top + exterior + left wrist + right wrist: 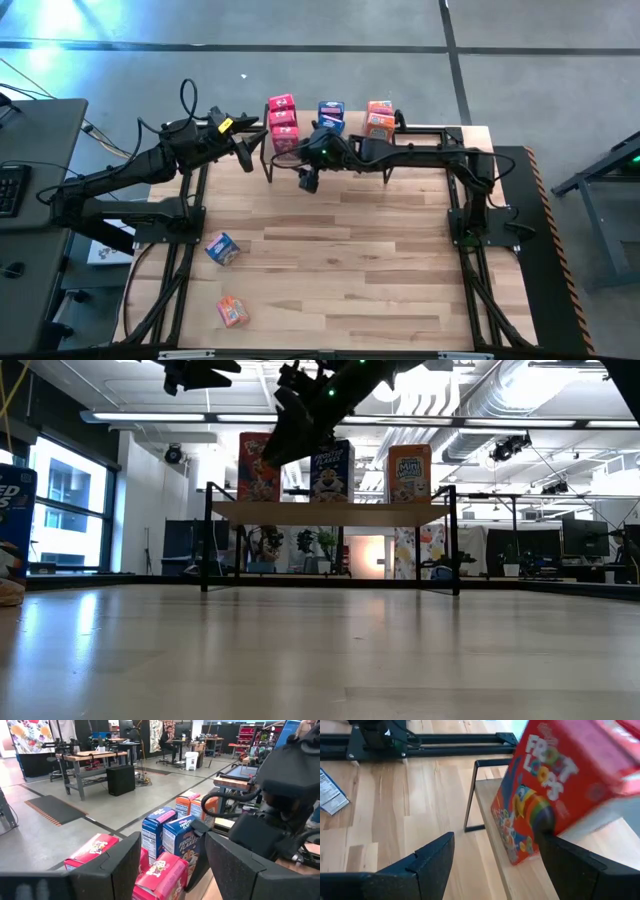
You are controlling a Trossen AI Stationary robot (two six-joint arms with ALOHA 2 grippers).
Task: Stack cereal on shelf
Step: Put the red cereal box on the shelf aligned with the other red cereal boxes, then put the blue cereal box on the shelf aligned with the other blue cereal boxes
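The right gripper (308, 181), jaws wide and empty, hovers beside the red cardboard cereal box (547, 795) on the light wooden shelf (520, 880). The blue cereal box (222, 247) and the orange cereal box (232, 311) lie well apart, nearer the left gripper (246, 152), part-open and empty.

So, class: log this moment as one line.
left hand: open, by red boxes | right hand: open, empty | shelf: boxes stacked | table: two boxes left

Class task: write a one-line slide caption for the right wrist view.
Open right tool hovers beside a red cereal box standing on the shelf.
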